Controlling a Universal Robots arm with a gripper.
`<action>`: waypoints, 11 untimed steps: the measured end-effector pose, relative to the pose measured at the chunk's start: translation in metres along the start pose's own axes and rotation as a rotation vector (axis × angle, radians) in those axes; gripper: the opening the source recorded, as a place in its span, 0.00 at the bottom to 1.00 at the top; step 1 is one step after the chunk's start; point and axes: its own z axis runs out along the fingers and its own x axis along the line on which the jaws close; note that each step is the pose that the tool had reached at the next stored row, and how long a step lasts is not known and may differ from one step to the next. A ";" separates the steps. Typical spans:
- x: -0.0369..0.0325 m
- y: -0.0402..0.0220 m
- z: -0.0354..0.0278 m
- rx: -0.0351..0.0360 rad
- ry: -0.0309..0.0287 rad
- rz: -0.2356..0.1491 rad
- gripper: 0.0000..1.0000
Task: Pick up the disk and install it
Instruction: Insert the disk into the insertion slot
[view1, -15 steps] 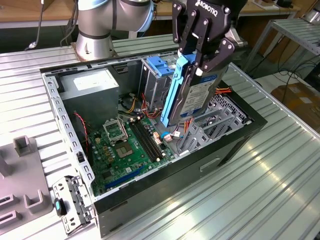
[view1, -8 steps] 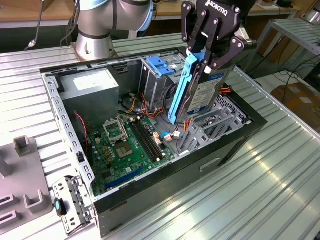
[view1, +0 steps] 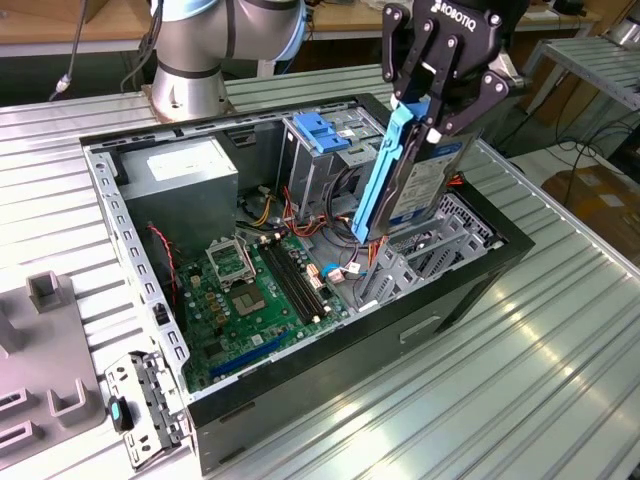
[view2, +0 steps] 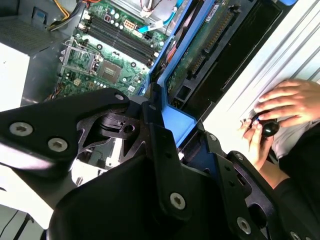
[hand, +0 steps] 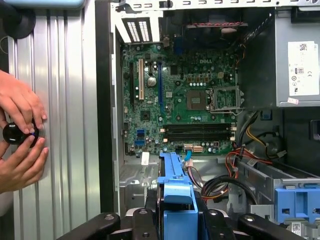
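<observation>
Gripper (view1: 432, 112) jaws clamp the disk (view1: 422, 195) at its upper end.
Hung edge-down above the open computer case (view1: 300, 400), probably to slot in cleanly.

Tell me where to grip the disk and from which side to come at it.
Grip the disk by its upper end, from above, as the tool does now. It hangs on edge, tilted, its lower end pointing into the open case, so the top end is the part to grip.
</observation>
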 end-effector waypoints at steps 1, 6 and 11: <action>-0.0001 -0.0020 0.0000 0.0000 0.0002 0.000 0.37; 0.0027 -0.0090 0.0007 0.0000 0.0011 0.000 0.37; 0.0091 -0.0137 0.0015 0.0001 0.0015 0.000 0.37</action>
